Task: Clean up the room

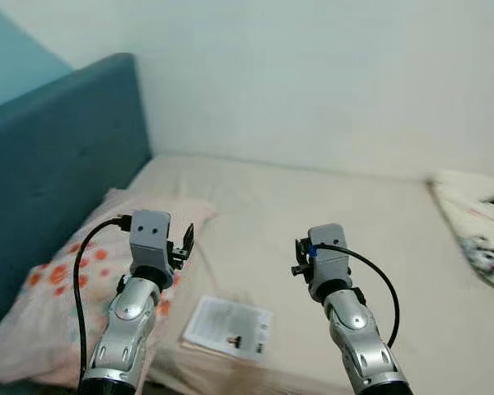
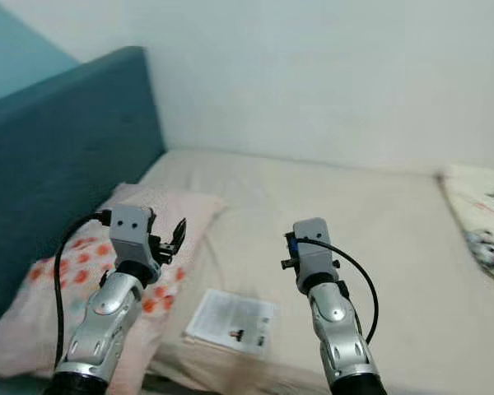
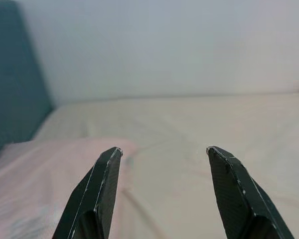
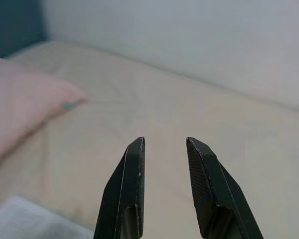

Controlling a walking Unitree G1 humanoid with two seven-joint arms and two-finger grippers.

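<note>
I see a thin white printed paper booklet (image 1: 229, 327) at the cream mattress's (image 1: 329, 214) near edge, beside the pink spotted pillow (image 1: 66, 304). It looks light, floppy; I'd pinch its overhanging edge. Left gripper (image 3: 162, 164) spread wide, right gripper (image 4: 164, 149) narrowly apart, both empty.

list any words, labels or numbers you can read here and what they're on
Nothing in these pictures can be read.
Printed sheet on the near edge of the bed: lines of small print and a small dark figure, too blurred to read.
Patterned blanket at the bed's right: dark marks, no legible lettering.
Pillow: orange dots, no text.
</note>
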